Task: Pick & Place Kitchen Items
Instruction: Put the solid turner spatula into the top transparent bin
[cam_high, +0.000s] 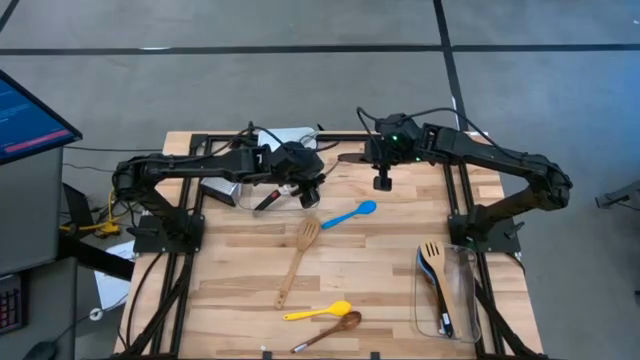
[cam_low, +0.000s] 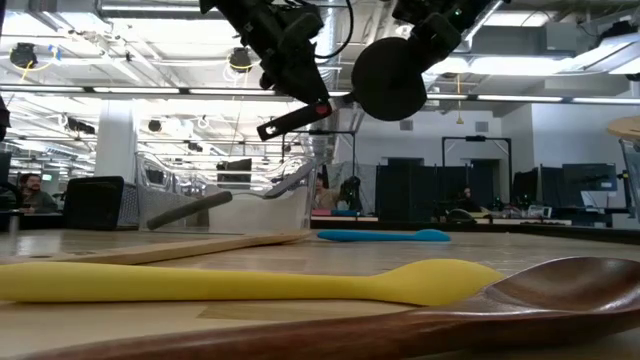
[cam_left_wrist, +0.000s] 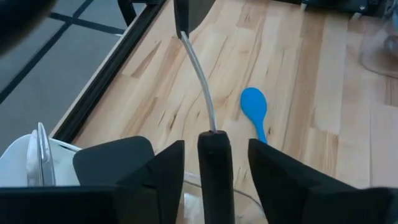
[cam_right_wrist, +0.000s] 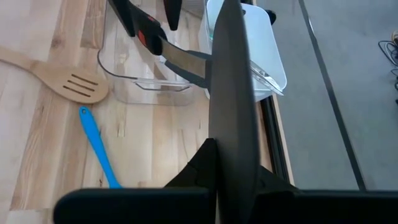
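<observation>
The table (cam_high: 380, 262) was a pale wooden butcher-block top, standing on a grey floor (cam_high: 200, 85) crossed by dark straight lines. A monitor (cam_high: 25, 118) with a lit blue screen sat off the table's left side, with yellow cables (cam_high: 92, 226) trailing on the floor just beside it. Seen level across the table, the room behind was an open office with a high ceiling of exposed ducts and pipes (cam_low: 90, 25), long strips of bright ceiling light (cam_low: 540, 97), a pale column (cam_low: 115, 145), and rows of dark desk screens (cam_low: 410, 190). A person (cam_low: 33, 192) sat at the far left.
</observation>
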